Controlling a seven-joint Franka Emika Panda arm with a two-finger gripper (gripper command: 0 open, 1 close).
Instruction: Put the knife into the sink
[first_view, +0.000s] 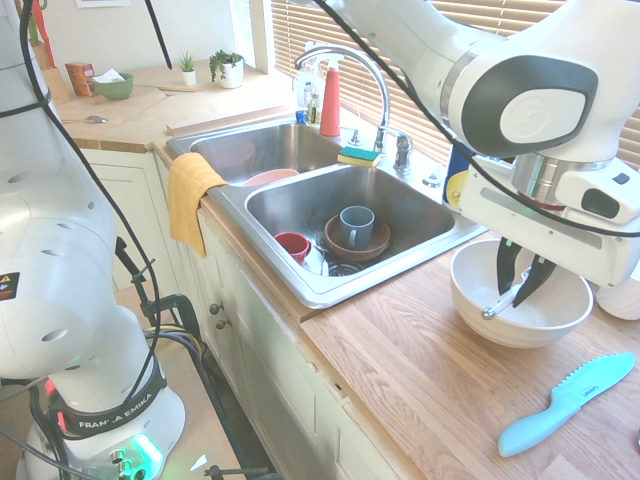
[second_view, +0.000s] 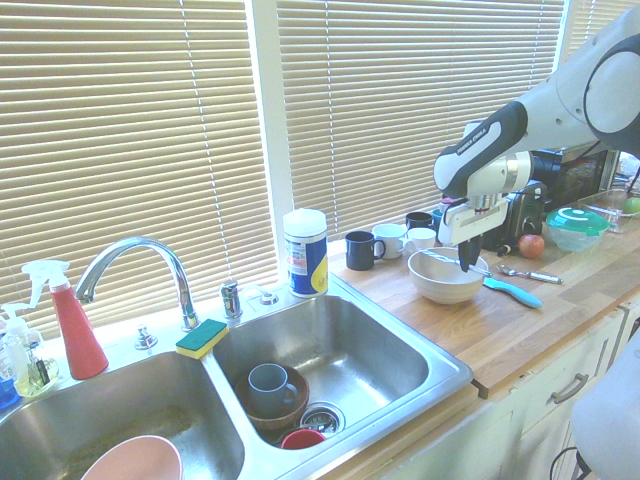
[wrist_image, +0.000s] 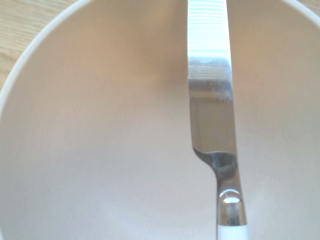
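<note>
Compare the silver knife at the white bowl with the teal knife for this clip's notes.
The silver knife is slim and shiny metal, while the teal knife is broader and one bright colour. The silver knife is at the hand, over the bowl; the teal knife lies on the counter, away from the hand. The teal knife's edge has coarse teeth, the silver knife's only fine ridges. Both are outside the sink.

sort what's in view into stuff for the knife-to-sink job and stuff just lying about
For the job:
- silver table knife
- sink
- gripper

Just lying about:
- teal serrated knife
- sponge
- red spray bottle
- yellow cloth
- apple
- white bowl under the silver knife
</note>
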